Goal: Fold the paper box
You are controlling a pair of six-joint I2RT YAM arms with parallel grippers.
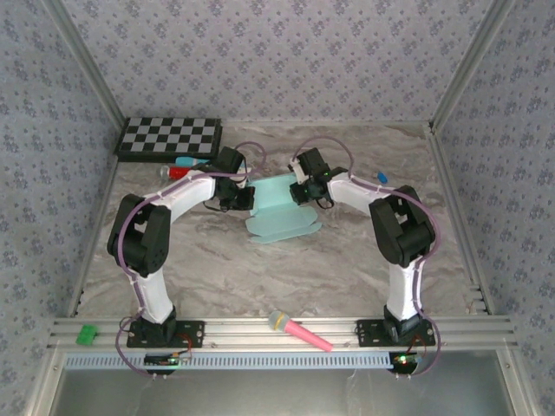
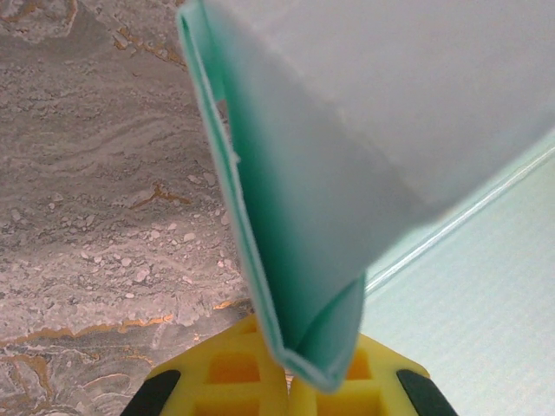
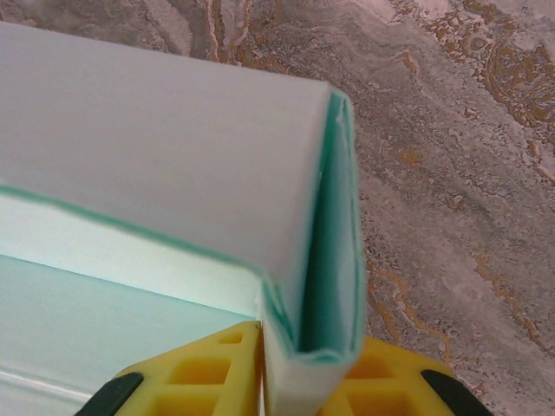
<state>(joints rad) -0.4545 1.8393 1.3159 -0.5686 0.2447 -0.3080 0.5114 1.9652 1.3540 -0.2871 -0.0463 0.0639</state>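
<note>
Here my left claw (image 1: 244,198) pinches the paper box (image 1: 279,215) by one end, my right claw part open around the other; long axis crosswise; bare table (image 1: 338,277) around.

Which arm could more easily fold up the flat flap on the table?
Right, narrowly. The left gripper pinches the paper box at one raised end and the right gripper is part open around the other, but the flat flap spreads farther toward the right arm's side. Either must leave its end first.
</note>
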